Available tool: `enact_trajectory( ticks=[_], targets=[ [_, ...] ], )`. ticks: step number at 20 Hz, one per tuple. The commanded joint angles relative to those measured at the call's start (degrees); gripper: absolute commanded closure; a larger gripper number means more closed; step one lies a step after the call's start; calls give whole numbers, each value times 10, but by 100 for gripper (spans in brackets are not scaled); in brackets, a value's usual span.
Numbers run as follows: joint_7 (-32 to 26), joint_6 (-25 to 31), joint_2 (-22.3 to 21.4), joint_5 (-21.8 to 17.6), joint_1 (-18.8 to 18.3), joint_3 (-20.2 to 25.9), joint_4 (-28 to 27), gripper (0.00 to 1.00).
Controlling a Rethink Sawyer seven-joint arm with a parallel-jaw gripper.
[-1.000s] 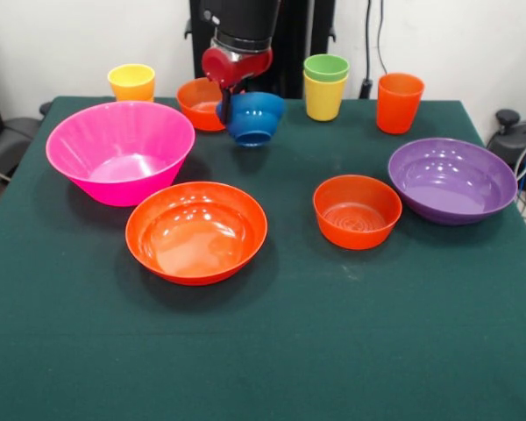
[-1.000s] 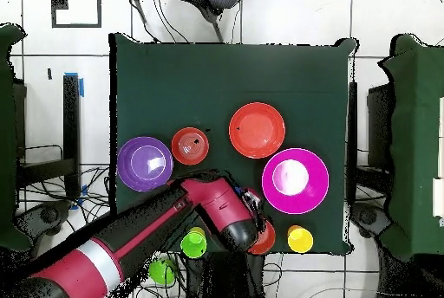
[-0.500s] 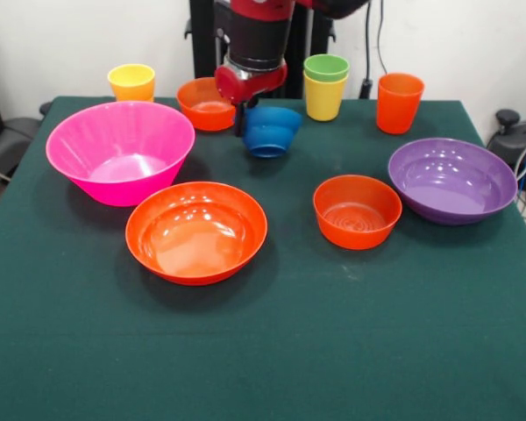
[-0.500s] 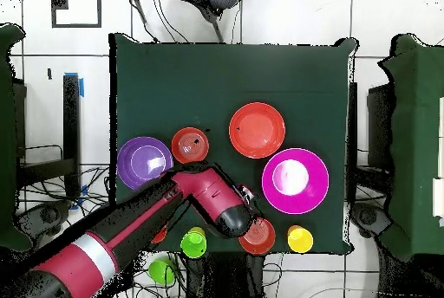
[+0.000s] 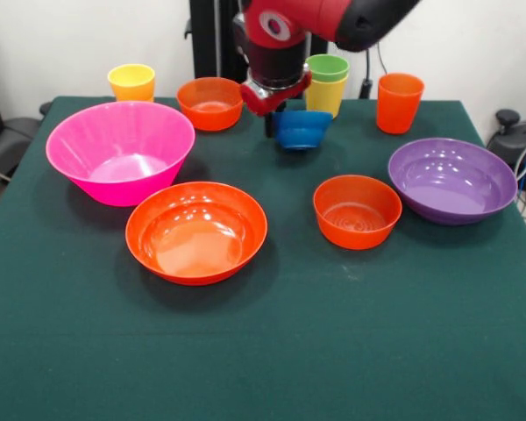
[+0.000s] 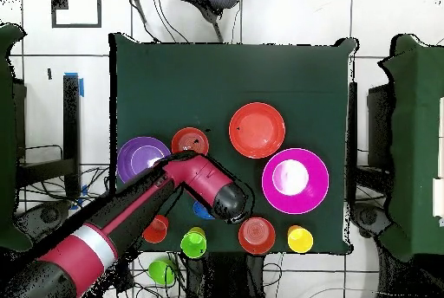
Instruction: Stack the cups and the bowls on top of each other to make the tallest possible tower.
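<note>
Partly hidden: a small blue bowl held in the air

Seen from the front, the gripper (image 5: 269, 123) is closed on the rim of the small blue bowl (image 5: 302, 128), which is held tilted and clear of the green table (image 5: 351, 333). Only one dark finger can be made out at the bowl's left edge; the other is concealed by the bowl and the red wrist. Behind the arm, the yellow cup with the green cup (image 5: 326, 67) nested in it is partly covered. The tall orange cup (image 5: 398, 102), the other yellow cup (image 5: 131, 82) and a small orange bowl (image 5: 210, 103) stand along the far edge. The pink bowl (image 5: 120, 151), wide orange bowl (image 5: 196, 231), second small orange bowl (image 5: 357, 210) and purple bowl (image 5: 451, 180) sit apart; nothing is stacked on them.

From overhead, the arm (image 6: 130, 217) covers most of the blue bowl, of which only a sliver shows. The gripper itself is hidden there, and part of the purple bowl is also covered.
</note>
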Motion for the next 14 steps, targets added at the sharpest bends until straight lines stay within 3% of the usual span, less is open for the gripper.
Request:
enact_trajectory(
  ticks=[1, 4, 9, 14],
  targets=[
    [182, -86, 44, -42, 5, 98, -98, 100],
    [180, -80, 56, -36, 11, 85, -101, 100],
    [152, 6, 60, 19, 18, 62, -101, 100],
    [175, -9, 66, 13, 17, 55, -113, 100]
  ],
)
